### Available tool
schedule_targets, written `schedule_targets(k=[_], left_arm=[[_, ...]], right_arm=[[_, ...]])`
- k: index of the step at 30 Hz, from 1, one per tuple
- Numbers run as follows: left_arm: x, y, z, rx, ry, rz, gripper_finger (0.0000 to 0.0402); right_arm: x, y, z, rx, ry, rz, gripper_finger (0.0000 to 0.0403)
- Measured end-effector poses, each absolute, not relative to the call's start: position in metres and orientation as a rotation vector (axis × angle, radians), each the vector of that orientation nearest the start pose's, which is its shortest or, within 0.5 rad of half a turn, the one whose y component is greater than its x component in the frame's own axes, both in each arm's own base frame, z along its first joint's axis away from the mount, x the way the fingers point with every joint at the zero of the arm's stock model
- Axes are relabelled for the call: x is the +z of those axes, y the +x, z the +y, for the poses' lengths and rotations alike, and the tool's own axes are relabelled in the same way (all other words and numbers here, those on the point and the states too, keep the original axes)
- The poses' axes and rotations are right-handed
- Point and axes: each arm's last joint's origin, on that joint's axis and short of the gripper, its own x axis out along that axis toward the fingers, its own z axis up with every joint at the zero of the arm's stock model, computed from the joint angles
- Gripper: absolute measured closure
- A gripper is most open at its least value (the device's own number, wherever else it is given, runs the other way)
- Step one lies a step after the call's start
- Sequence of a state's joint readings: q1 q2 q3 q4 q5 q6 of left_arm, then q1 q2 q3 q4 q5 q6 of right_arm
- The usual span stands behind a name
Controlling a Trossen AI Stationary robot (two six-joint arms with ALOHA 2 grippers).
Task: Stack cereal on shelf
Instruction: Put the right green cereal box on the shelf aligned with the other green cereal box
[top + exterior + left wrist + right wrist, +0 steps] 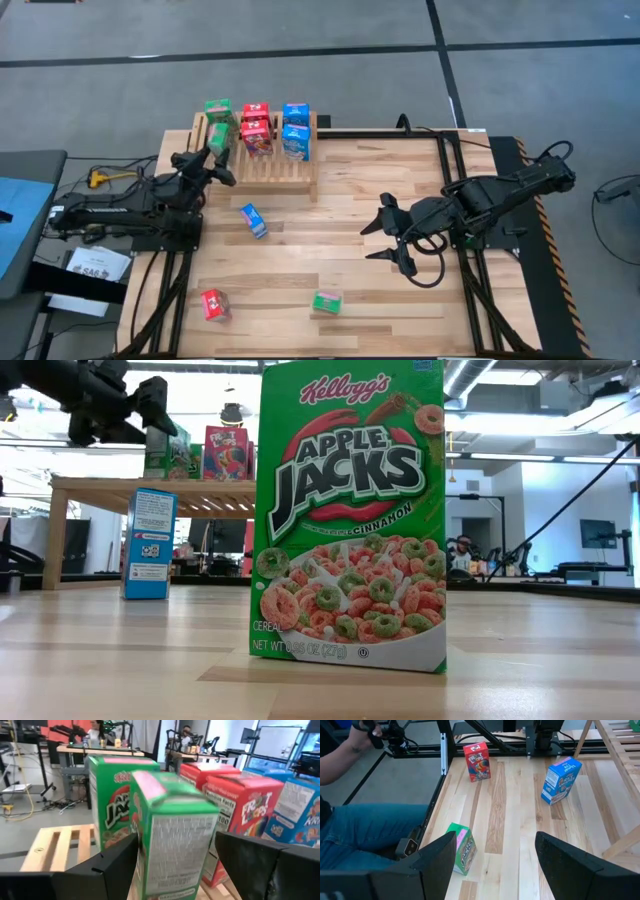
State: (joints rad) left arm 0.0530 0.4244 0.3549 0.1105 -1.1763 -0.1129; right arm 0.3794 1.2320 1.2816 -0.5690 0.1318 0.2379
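My overhead camera looks down at a slant; my table-level one sits close behind a green box (350,510). The left wrist camera faces across the shelf into the room, the right one sharing the overhead's tabletop (330,250).

A lab or workshop: grey floor (300,30), exposed ceiling ducts (470,372), monitors (598,535) on stands, benches (95,751) with gear, cables (20,795) trailing.

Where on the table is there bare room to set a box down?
Bare planks lie between the blue box and the open right gripper, and between the red box and green box. The shelf is crowded, the left gripper open around a green box there.
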Motion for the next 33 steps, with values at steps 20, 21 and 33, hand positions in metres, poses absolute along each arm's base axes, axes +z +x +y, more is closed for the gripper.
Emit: schedule_targets(k=[20, 21, 33], left_arm=[[0.2650, 0.1001, 0.0226, 1.308, -0.082, -0.047, 0.0147], [0.2650, 0.1001, 0.0226, 1.308, -0.083, -0.047, 0.0147], [0.2634, 0.1030, 0.0216, 1.203, -0.121, -0.053, 0.0147]], right_arm=[[0.3767, 0.2408, 0.0919, 0.180, 0.100, 0.529, 0.0106], [0.3767, 0.2408, 0.0919, 0.181, 0.100, 0.529, 0.0106], [0.3767, 0.2408, 0.0919, 0.181, 0.100, 0.529, 0.0106]])
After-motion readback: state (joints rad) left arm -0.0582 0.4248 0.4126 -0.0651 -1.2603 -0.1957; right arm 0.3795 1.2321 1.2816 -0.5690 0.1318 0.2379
